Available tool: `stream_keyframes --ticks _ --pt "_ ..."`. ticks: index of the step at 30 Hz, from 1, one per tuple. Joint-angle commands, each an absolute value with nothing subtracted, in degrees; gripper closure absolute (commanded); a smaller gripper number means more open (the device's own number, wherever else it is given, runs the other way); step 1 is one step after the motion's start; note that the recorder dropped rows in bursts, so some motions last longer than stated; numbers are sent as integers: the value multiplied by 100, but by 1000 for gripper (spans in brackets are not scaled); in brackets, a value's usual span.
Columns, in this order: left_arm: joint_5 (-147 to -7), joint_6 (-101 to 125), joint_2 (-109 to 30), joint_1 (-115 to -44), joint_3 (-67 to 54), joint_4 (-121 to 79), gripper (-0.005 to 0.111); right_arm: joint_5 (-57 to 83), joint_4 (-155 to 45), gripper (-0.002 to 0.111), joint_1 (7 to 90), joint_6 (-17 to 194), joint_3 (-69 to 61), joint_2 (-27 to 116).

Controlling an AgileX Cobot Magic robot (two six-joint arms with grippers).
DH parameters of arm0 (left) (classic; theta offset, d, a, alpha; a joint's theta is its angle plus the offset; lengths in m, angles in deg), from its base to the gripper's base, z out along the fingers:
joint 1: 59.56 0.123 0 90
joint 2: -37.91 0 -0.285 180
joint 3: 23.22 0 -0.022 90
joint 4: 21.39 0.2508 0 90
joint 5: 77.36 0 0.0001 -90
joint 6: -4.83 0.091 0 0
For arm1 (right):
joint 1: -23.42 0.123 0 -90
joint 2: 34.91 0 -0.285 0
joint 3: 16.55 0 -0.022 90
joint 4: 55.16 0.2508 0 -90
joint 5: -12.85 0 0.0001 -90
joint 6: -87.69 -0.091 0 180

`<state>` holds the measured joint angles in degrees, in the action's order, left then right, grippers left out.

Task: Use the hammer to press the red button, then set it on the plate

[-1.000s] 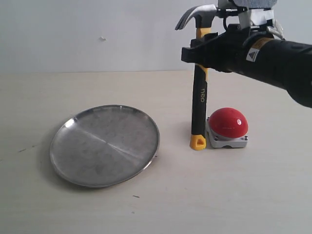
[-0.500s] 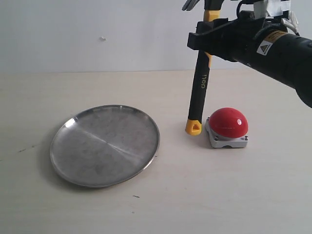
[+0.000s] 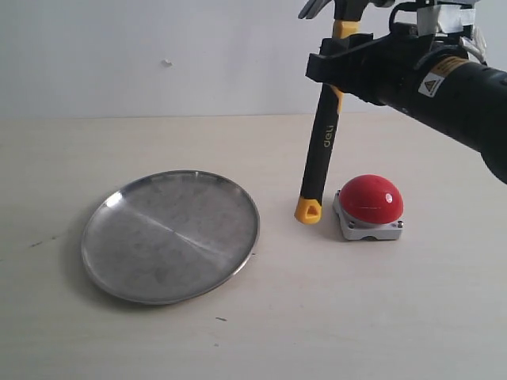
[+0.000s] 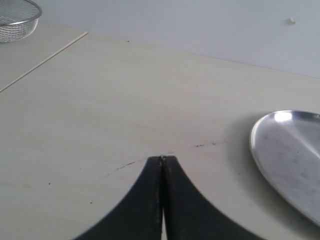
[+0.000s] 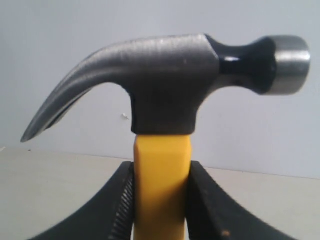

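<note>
My right gripper is shut on the hammer just under its dark head, which is cut off at the top of the exterior view. The yellow-and-black handle hangs down, slightly tilted, its yellow end near the table just left of the red button. In the right wrist view the hammer head stands above the gripper, whose jaws clamp the yellow neck. The steel plate lies on the table left of the button; its rim shows in the left wrist view. My left gripper is shut and holds nothing.
A wire mesh basket sits at a far corner in the left wrist view. The pale table runs back to a plain white wall. The right arm's black forearm reaches in from the right, above the button.
The right gripper has lifted the hammer off the table and swung its lower end left, away from the button. The hammer head has risen mostly out of the exterior view.
</note>
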<state>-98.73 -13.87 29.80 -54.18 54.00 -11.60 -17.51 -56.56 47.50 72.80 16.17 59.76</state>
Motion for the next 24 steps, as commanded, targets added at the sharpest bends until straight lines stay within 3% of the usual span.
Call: stream_keyframes --ticks 1,7,24 --pt "-9833 -1396 3013 -5404 5400 -1146 107 -2896 -5652 108 4744 7235 1825 5870" --pt "-9456 -980 3013 -5404 5400 -874 107 -2977 -5829 108 4744 7221 1852 5870" --pt "-3857 -3048 3013 -5404 5400 -1552 107 -3042 -5915 108 4744 7211 1852 5870"
